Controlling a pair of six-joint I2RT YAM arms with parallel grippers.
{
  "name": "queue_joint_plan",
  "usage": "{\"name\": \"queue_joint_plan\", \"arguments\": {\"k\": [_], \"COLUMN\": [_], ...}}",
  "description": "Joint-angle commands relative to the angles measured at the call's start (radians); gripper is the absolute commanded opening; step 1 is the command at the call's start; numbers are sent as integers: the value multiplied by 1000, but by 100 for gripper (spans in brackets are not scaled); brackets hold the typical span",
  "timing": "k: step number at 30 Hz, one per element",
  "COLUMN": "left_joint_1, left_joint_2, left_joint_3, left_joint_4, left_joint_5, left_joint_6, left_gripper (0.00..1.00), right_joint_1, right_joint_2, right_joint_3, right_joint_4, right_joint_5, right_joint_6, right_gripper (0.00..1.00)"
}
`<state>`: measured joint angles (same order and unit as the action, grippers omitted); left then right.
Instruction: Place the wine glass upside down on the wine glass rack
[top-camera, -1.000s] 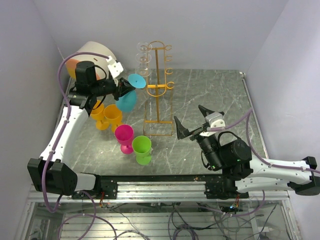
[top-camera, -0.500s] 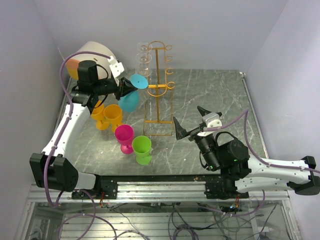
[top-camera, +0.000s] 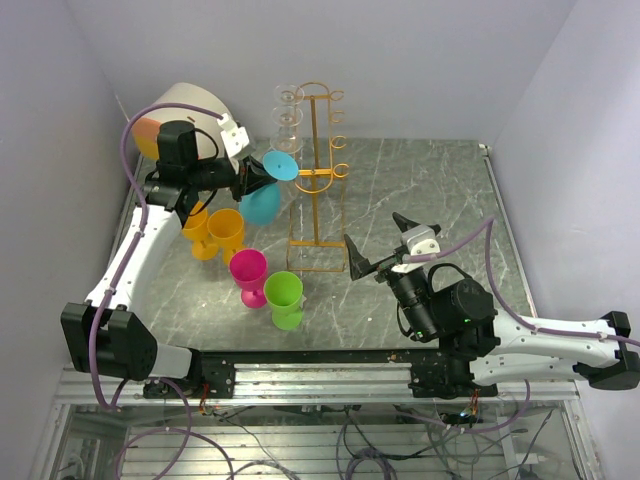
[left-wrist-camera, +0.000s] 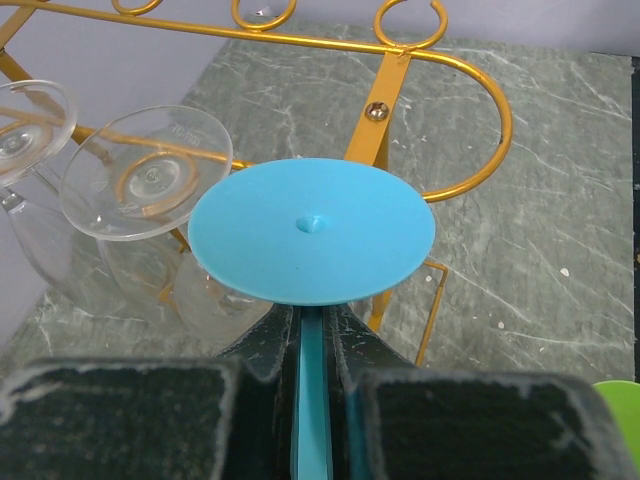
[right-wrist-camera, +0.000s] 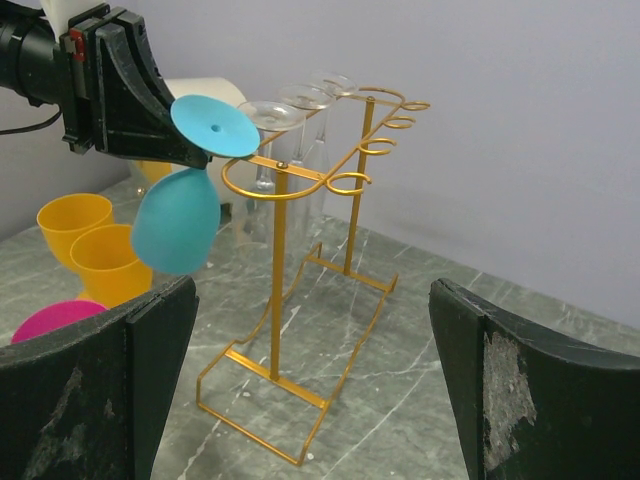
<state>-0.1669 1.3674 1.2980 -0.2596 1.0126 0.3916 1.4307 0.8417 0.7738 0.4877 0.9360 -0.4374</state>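
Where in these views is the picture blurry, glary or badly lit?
Left wrist: the left gripper is out of focus, the blue wine glass sharp. Right wrist: the fingers of the right gripper are dark and soft, the wine glass rack crisp. Top external: even light, soft shadows.

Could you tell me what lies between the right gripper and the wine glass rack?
Only bare tabletop, seen in the right wrist view, separates the right gripper from the wine glass rack.

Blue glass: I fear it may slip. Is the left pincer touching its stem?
Touching. In the left wrist view the stem of the blue glass is pinched between the fingers of the left pincer, no gap either side.
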Motion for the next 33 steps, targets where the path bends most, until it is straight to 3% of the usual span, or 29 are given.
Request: {"name": "queue_joint_plan", "arguments": {"k": [1,9,12,18,20,22,28,31,33], "left_joint_1": [-9,-21,-26,-28,-28,-28,-28,-28,-28], "left_joint_2": [3,8,9,3,1,-2,-20,-50,-89], "left_joint_3": [5,-21,-22,-18,-17,-19,-18,-16,-7], "left_joint_4": [16,86,85,70,67,62,-6,-69,-140], "left_joint_5": [22,30,27,20,20,19,-18,-70,-102], "left_joint_6": [28,-47,-46,-37,-39,-37,14,10,45], "left_gripper": [7,9,22,35,48,75,81,99,100], "right_joint_1": [2,2,1,1,2,0,1,2,1], "right_joint_2": [-4,-12,-12,-5,-2,0,-8,-13,-21], "right_joint_3": [3,-1,5,9,10,12,19,32,44], "right_joint_4": [20,12,5,3,2,-2,-23,-38,-55], "right_joint_5": [17,22,21,17,16,16,16,32,38], "right_joint_6": [4,10,11,16,18,21,37,44,51], "right_gripper": [100,100,100,100,100,100,100,100,100]}}
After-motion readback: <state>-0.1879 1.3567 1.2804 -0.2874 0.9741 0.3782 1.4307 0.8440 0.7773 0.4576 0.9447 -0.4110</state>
